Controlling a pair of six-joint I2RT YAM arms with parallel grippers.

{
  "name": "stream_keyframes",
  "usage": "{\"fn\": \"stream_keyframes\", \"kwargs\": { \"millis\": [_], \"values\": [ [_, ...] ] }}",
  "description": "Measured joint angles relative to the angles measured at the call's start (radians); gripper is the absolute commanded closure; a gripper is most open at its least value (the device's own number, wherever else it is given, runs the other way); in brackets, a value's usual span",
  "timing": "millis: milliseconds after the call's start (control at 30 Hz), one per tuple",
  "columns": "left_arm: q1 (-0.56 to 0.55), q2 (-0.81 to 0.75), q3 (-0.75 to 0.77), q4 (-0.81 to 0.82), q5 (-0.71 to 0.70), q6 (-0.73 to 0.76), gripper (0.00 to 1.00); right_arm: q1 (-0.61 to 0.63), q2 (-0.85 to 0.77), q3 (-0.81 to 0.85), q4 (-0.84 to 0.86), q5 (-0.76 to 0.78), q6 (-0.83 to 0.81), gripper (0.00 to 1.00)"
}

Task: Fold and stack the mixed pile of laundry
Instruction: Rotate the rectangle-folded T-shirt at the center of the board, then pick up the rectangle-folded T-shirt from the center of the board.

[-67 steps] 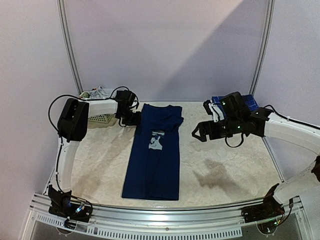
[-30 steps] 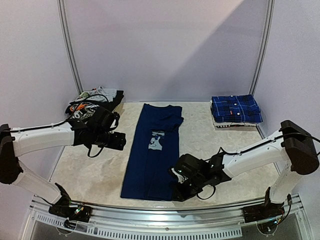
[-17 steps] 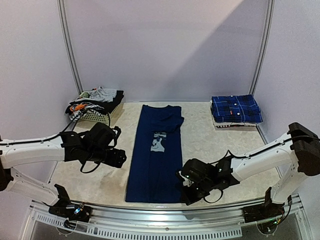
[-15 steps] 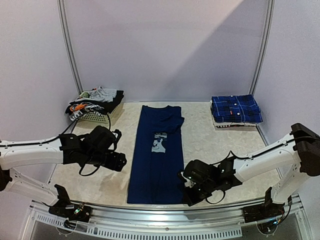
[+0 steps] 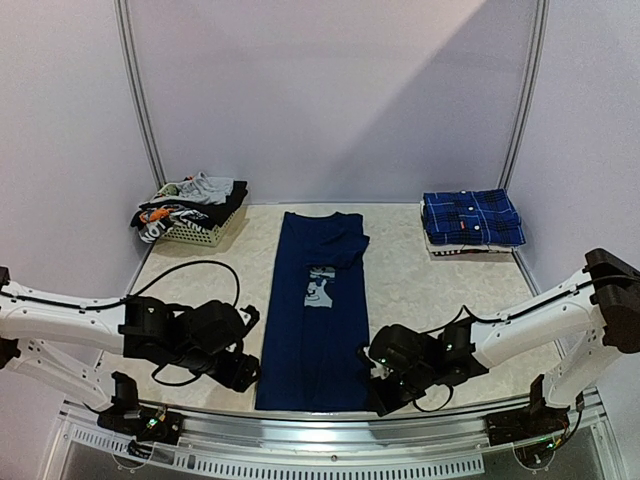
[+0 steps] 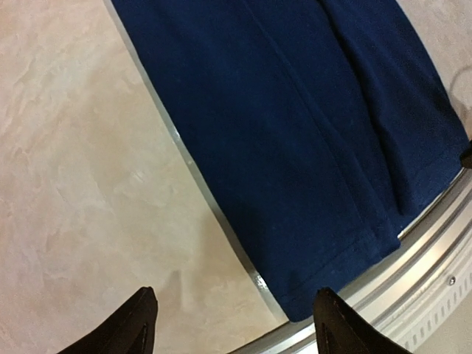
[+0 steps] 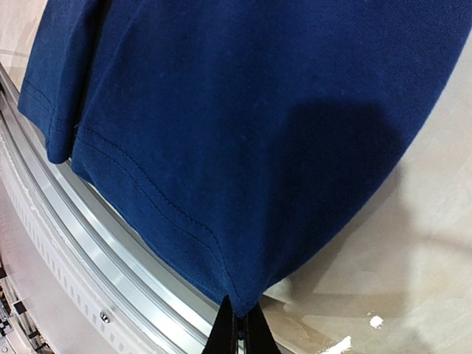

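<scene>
The navy T-shirt (image 5: 315,320) is lying flat down the middle of the table (image 5: 440,300), folded lengthwise into a long narrow strip. Its pale cartoon print (image 5: 316,283) is facing up, and its hem is hanging just over the table's near edge. The blue-and-black plaid shirt (image 5: 470,217) is sitting folded in a neat rectangle at the table's far right corner, resting on a pale folded piece (image 5: 445,247). The unfolded garments (image 5: 190,203) are lying heaped at the table's far left corner: a grey piece (image 5: 205,186) on top, a black piece (image 5: 228,200) beside it, and an orange-and-white piece (image 5: 158,214) spilling toward the near side.
</scene>
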Motion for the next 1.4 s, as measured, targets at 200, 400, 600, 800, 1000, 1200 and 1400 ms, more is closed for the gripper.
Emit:
{"fn": "stream_keyframes", "kwargs": {
  "millis": [200, 400, 600, 800, 1000, 1200, 1400],
  "values": [
    [-0.096, 0.043, -0.032, 0.023, 0.027, -0.072, 0.32, 0.006, 0.001, -0.006, 0.022, 0.000, 0.007, 1.00],
    [-0.132, 0.103, -0.060, 0.082, 0.038, -0.121, 0.42, 0.016, 0.006, -0.007, 0.037, 0.000, 0.014, 1.00],
    [-0.154, 0.167, -0.060, 0.128, 0.043, -0.143, 0.49, 0.024, 0.010, -0.007, 0.048, 0.001, 0.018, 1.00],
    [-0.173, 0.189, -0.056, 0.126, 0.042, -0.166, 0.49, 0.024, 0.010, -0.008, 0.050, 0.002, 0.019, 1.00],
    [-0.179, 0.188, -0.055, 0.118, 0.027, -0.190, 0.57, 0.024, 0.010, -0.010, 0.055, 0.002, 0.019, 1.00],
    [-0.180, 0.190, -0.060, 0.139, 0.030, -0.202, 0.70, 0.025, 0.011, -0.011, 0.059, 0.001, 0.019, 1.00],
    [-0.182, 0.208, -0.060, 0.153, 0.039, -0.210, 0.75, 0.025, 0.010, -0.015, 0.066, 0.002, 0.022, 1.00]
  ]
}}
